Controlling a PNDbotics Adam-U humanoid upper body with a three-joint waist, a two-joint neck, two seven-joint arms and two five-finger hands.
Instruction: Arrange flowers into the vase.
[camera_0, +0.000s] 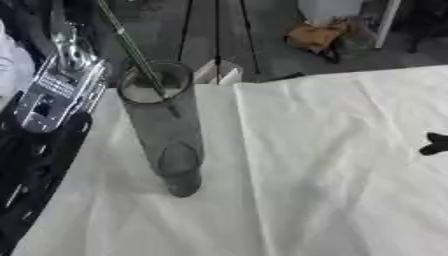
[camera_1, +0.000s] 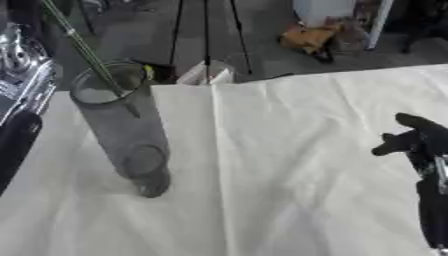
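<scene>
Left hand (camera_0: 66, 75) raised beside vase (camera_0: 162, 125); stem (camera_0: 131, 47) inside.

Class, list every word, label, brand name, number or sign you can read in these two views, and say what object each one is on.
None: no readable text shows in either view.
The glass vase has no label.
The white tablecloth is unprinted.
The green stem in the vase has no tag.
The left hand and right hand show no legible markings.
The things on the floor behind are too blurred to read.
</scene>
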